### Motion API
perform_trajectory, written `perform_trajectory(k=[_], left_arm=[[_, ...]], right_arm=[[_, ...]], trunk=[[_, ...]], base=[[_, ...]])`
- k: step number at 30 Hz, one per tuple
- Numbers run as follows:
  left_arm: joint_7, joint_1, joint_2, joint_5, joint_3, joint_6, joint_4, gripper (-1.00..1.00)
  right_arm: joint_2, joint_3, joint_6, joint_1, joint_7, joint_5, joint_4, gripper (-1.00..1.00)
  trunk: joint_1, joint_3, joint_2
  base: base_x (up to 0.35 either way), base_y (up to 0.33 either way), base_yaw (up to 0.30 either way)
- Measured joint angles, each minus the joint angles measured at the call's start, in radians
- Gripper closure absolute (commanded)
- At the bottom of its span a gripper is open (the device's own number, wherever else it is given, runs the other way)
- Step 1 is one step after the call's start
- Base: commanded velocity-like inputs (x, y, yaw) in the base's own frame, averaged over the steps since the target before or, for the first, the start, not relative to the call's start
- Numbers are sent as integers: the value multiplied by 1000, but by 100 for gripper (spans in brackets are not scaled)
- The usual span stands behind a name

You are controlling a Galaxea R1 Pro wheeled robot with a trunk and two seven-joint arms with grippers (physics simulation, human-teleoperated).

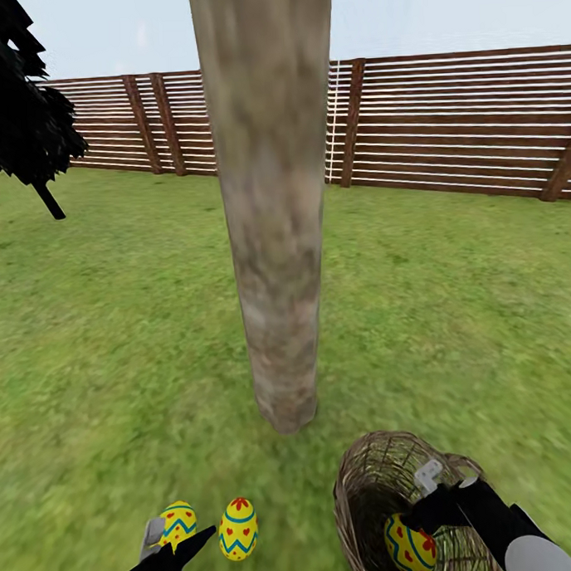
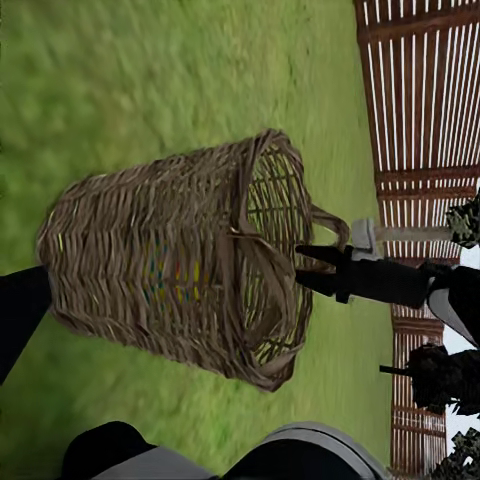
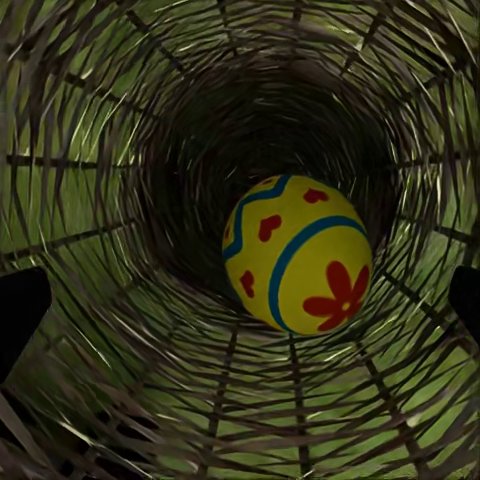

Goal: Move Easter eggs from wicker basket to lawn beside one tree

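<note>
The tree (image 1: 275,236), a thick pale trunk, rises from the lawn (image 1: 113,343) straight ahead. Two yellow Easter eggs (image 1: 239,528) (image 1: 178,523) lie on the grass short of its base, to the left. My left gripper (image 1: 185,531) is open low beside the left egg, with no egg between its fingers in the left wrist view. The wicker basket (image 1: 373,481) (image 2: 170,270) stands right of the trunk with a third egg (image 1: 411,547) (image 3: 297,255) inside. My right gripper (image 1: 440,488) (image 2: 300,267) is open at the basket's mouth, above that egg.
A brown slatted fence (image 1: 461,120) closes the lawn at the back. A dark cypress-like tree (image 1: 20,106) stands far left. Grass stretches on both sides of the trunk.
</note>
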State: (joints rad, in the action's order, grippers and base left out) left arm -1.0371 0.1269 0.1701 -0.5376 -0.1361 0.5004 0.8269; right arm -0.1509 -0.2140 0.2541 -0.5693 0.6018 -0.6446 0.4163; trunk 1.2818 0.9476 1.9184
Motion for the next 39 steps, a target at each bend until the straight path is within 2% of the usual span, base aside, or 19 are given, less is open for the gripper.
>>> perform_trajectory(k=[5,10,21,39], left_arm=[[0,0,0,0,0,0,0,-100],[0,0,0,1,0,0,0,-100],[1,0,0,3,1,0,0,-100],[2,0,0,4,1,0,0,-100]], right_arm=[[11,1,-42,0,-26,-3,-13,-100],[23,0,-52,0,-36,-3,-14,-100],[26,2,-54,0,-97,0,-12,-100],[24,-3,-81,0,-105,-2,-15,-100]], trunk=[[19,16,35],[38,31,70],[81,66,147],[150,122,273]], base=[[0,0,0],[0,0,0],[0,0,0],[0,0,0]])
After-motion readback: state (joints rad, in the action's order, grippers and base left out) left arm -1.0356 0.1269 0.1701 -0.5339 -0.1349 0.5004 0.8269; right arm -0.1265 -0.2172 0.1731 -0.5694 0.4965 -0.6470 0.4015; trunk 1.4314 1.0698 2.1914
